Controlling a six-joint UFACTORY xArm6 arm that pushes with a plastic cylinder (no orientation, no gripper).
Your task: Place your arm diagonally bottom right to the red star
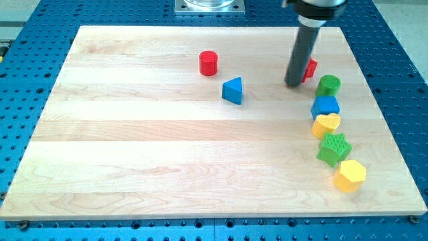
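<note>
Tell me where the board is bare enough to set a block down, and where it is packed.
Bare: the whole view's left and bottom of the board, left of the red cylinder and below the blue triangle. Packed: the view's right edge, where my tip hides part of the red star above a touching column from green cylinder to yellow hexagon.

Dark rod near-vertical from view's top; my tip (293,84) on board (upper right).

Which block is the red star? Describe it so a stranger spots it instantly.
Find the column of blocks down the board's right side, topped by a green cylinder. Just up-left of that, the red star peeks from behind my tip; the only other red block is a cylinder far left.
</note>
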